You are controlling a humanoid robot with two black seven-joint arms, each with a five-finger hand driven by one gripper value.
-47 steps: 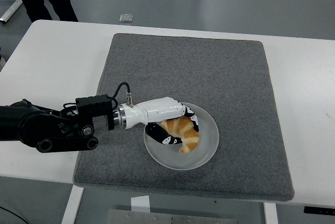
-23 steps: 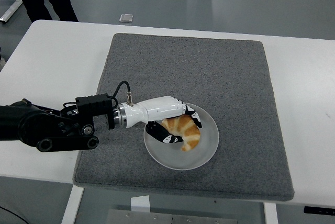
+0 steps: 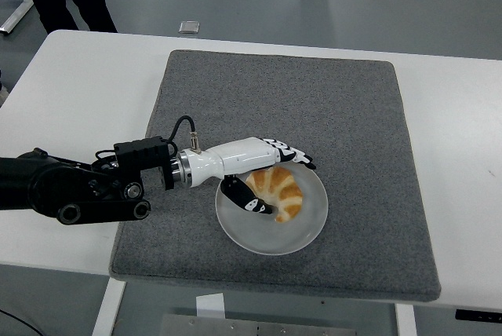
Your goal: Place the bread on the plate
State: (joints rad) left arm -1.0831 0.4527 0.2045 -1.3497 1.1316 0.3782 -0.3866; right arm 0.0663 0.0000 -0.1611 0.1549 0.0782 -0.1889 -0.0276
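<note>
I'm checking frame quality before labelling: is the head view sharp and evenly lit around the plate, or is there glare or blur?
Head view: sharp, with soft, even overhead light; the bread and the left hand show no motion blur; the plate is pale and translucent, without hard glare; only faint shadow lies under the hand; the grey mat keeps visible texture.

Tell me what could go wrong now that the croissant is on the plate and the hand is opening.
1. The left hand is spread open, but its fingers arch close over the croissant and the thumb lies beside it; pulling back low could drag it off the plate.
2. The thumb sits inside the plate's rim, so a sideways retreat might catch and shift the plate on the mat.
</note>
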